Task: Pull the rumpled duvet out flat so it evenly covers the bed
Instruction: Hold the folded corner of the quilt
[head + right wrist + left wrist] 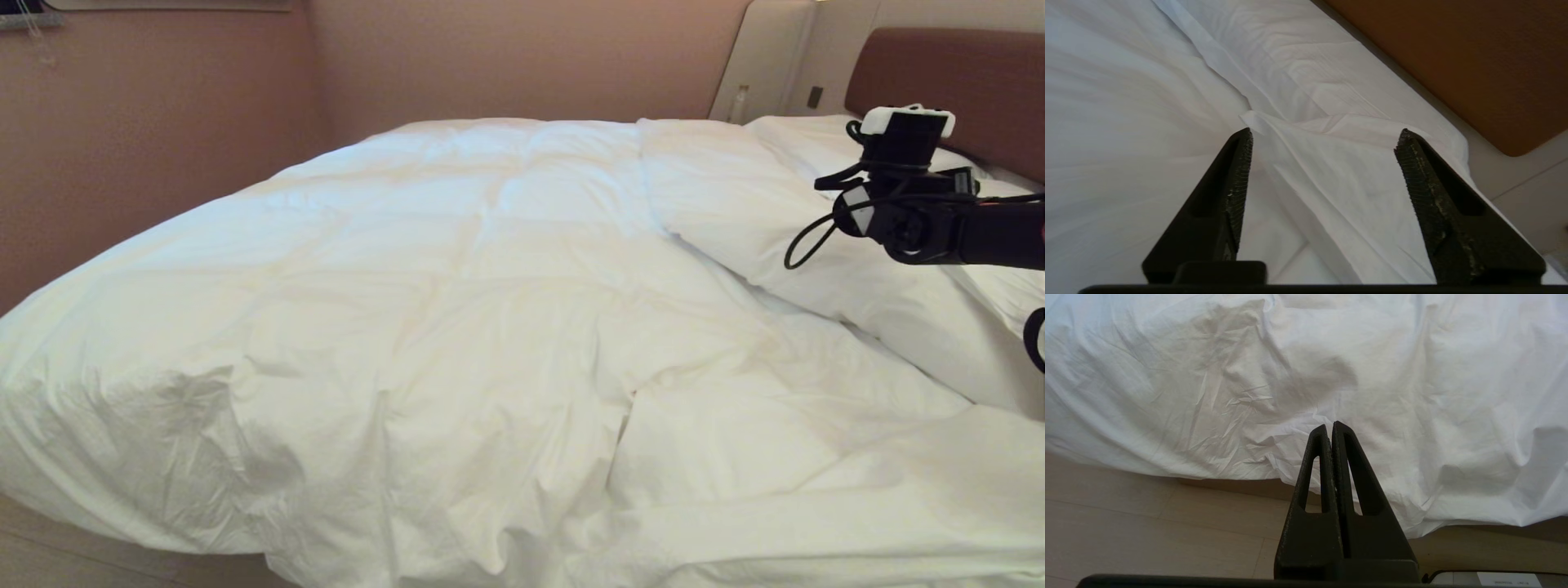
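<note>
Overhead, the duvet (457, 327) lies spread across the bed (955, 82), beside the pillows (816, 147); the right hand (902, 122) hangs above them. At the left wrist, the left hand (1329, 428) is pressed together over the floor (1147, 531); a label there is unreadable. At the right wrist, fingers (1241, 163) stand apart, holding nothing.

Left gripper (1332, 428) (jaws pressed together) hangs before the duvet (1216, 388) draping to the floor (1147, 526).

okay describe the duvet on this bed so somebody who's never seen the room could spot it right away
Start at the brown headboard and come down the bed. The duvet is the thick, puffy white cover spreading across it. Unlike the smaller pillows beside the headboard, it shows faint quilted squares.
</note>
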